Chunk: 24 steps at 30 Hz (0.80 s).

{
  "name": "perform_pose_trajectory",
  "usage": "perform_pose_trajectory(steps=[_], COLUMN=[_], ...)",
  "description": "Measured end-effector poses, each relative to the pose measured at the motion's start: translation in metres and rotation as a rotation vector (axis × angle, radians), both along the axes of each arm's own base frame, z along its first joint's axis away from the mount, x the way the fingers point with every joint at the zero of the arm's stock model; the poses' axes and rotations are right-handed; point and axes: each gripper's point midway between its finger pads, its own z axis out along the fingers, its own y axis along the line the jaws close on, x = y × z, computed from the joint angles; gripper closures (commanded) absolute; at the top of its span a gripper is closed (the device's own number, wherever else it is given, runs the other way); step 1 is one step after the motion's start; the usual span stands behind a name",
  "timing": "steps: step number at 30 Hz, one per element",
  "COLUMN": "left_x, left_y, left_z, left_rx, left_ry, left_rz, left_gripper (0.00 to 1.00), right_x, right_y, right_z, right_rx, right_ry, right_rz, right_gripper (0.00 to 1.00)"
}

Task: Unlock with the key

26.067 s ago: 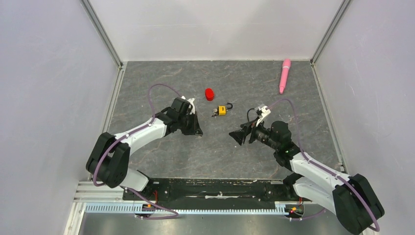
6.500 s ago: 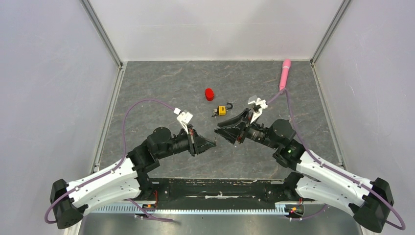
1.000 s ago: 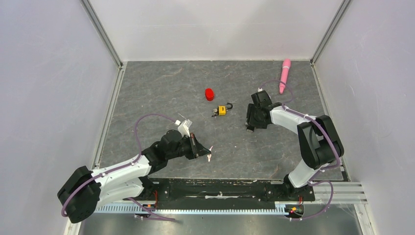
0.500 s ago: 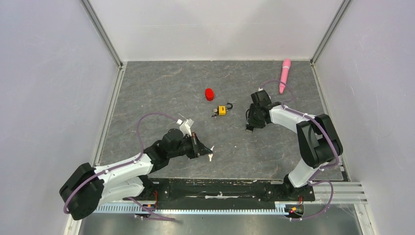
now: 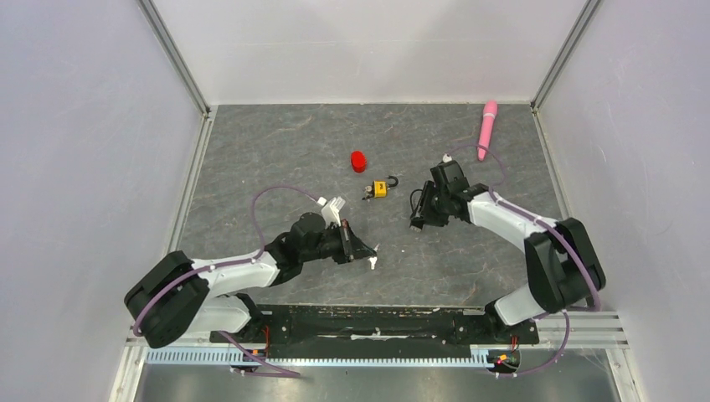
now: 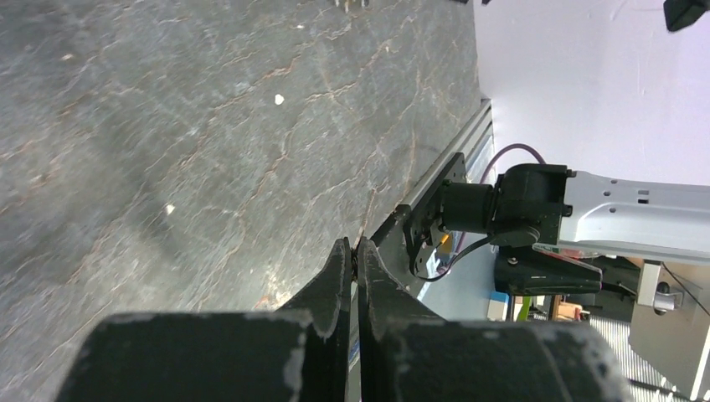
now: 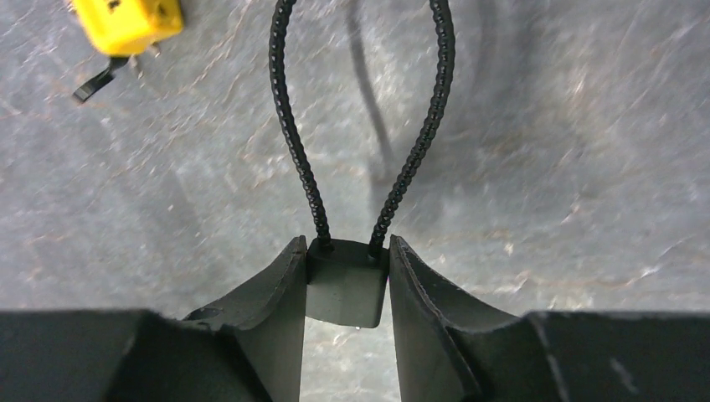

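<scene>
The key [image 5: 373,261] is a tiny silvery piece sticking out of my left gripper [image 5: 366,254], which is shut on it near the table's front middle. In the left wrist view the left gripper [image 6: 355,244] has its jaws pressed together, and the key shows only as a sliver at the tips. My right gripper [image 7: 346,251] is shut on the black block [image 7: 346,289] of a cord lock. The lock's beaded black cord [image 7: 293,134] loops back from it. From above, the right gripper [image 5: 419,218] hangs just right of the small yellow padlock [image 5: 380,188].
A red cap [image 5: 358,161] lies behind the yellow padlock [image 7: 130,21]. A pink stick [image 5: 486,128] lies at the back right by the wall. Metal rails edge the grey stone-patterned table [image 5: 276,142] on both sides.
My left gripper carried the key to the right and slightly away from the front edge. The right gripper's jaws narrowed onto the black block and its arm swung a little nearer.
</scene>
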Motion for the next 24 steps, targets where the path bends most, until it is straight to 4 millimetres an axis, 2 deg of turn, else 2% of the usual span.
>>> perform_pose_trajectory(steps=[7, 11, 15, 19, 24], left_x=[0.002, 0.000, -0.005, -0.007, -0.001], left_y=[-0.028, -0.044, -0.053, -0.054, -0.059], left_z=[0.016, 0.024, 0.024, 0.022, 0.028], left_rx=[-0.046, -0.064, -0.067, -0.064, -0.072], left_ry=[-0.036, -0.051, -0.053, -0.054, -0.069], left_rz=[-0.053, -0.082, -0.107, -0.108, -0.094], left_gripper=[0.98, 0.98, 0.98, 0.98, 0.98], right_x=[-0.024, -0.033, -0.035, -0.037, -0.041], right_y=[0.022, 0.033, 0.037, 0.038, 0.039], right_z=[0.029, 0.052, 0.072, 0.081, 0.079], right_rx=[0.126, 0.196, 0.249, 0.278, 0.288], right_ry=[-0.031, -0.080, -0.128, -0.151, -0.146], right_rz=[-0.049, -0.078, -0.110, -0.130, -0.132], right_gripper=[1.00, 1.00, 1.00, 1.00, 1.00])
